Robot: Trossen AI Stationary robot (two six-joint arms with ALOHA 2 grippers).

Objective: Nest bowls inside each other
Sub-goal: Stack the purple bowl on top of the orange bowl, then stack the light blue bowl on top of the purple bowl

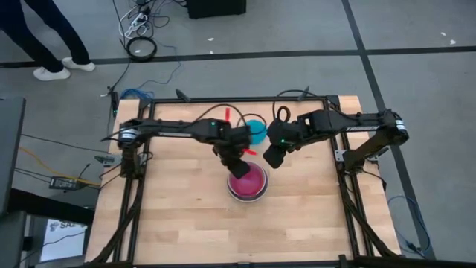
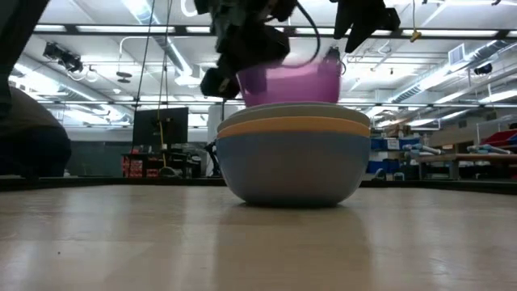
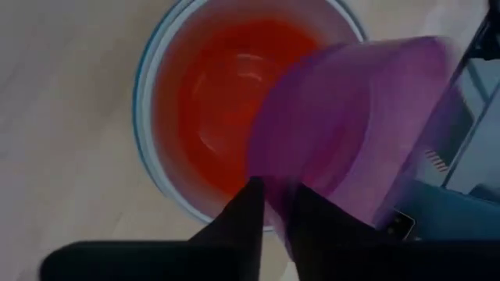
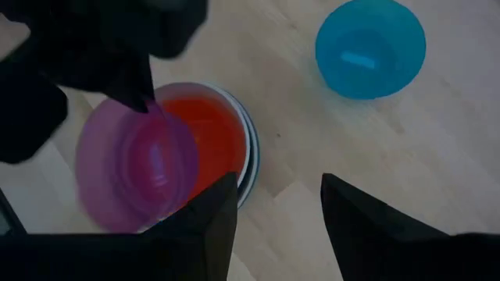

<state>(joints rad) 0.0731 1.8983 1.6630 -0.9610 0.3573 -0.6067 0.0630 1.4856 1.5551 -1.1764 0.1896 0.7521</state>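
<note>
My tabletop (image 1: 186,223) is pale wood — grey floor (image 1: 416,82) all around it, cables (image 1: 141,30) beyond its far edge, ceiling striplights (image 2: 149,12) overhead.

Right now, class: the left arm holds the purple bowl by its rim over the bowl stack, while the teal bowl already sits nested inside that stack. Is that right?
Not quite. The teal bowl is not nested; the right wrist view shows it alone on the table, apart from the stack. The rest stands: the left gripper holds the purple bowl by its rim over the stack.
</note>
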